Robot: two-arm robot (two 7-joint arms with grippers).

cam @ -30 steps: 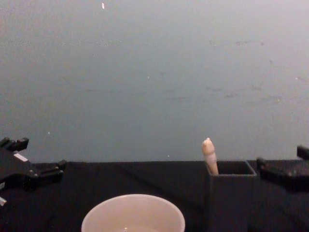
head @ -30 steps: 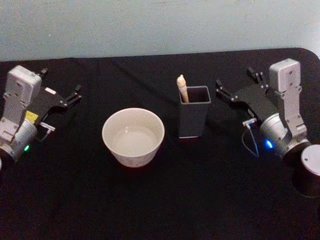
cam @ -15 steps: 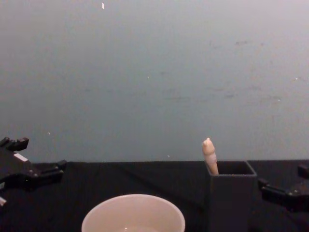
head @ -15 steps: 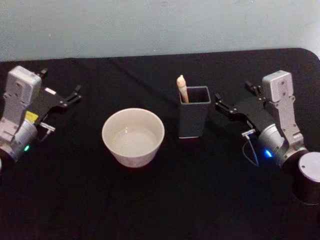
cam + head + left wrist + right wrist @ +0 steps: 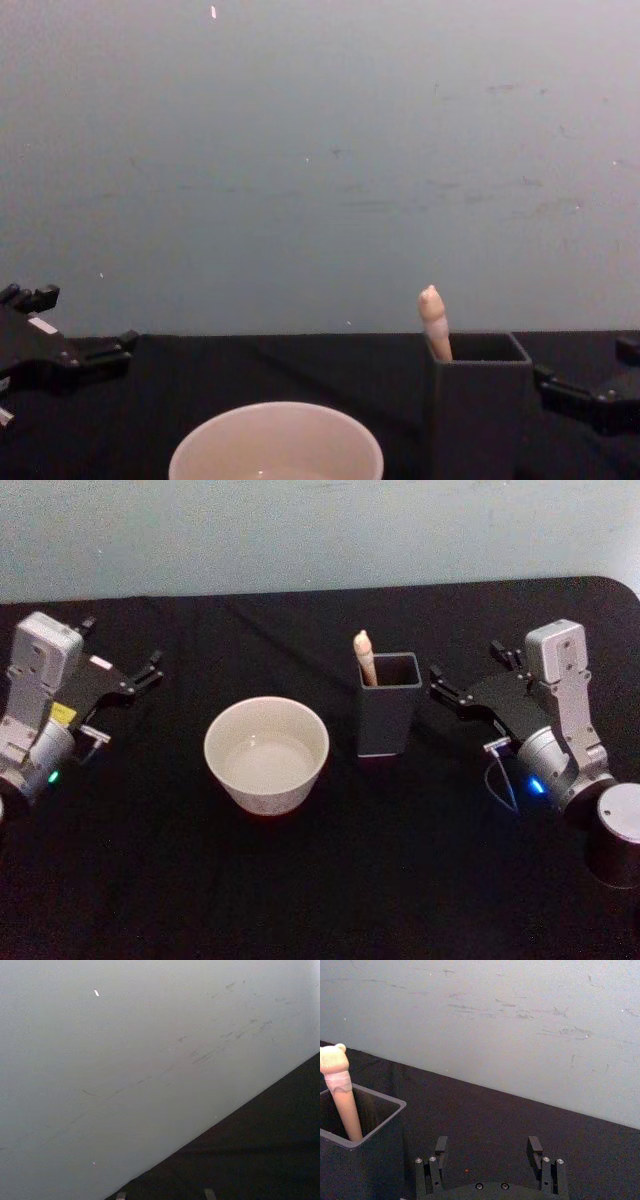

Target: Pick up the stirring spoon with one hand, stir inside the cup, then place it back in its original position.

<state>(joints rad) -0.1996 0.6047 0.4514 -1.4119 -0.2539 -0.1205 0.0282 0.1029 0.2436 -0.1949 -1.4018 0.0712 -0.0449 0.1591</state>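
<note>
Black cloth covered the table (image 5: 330, 880), on which the cream-white cup (image 5: 266, 754) stood left of centre and the dark grey holder box (image 5: 388, 716) just to its right, the two apart. The stirring spoon (image 5: 365, 658) stood in the holder box, leaning against its left rear corner, with its peach handle tip rising above the rim and its bowl hidden inside. The right tool (image 5: 465, 675) hovered just to the right of the holder box, fingers spread apart and empty, pointing toward the box without touching it; in the right wrist view the two fingertips (image 5: 534, 1146) stood wide apart with the spoon's handle off to one side, beyond them. The left tool (image 5: 120, 658) hovered at the far left of the table, well away from the cup, its fingers likewise apart and empty.
</note>
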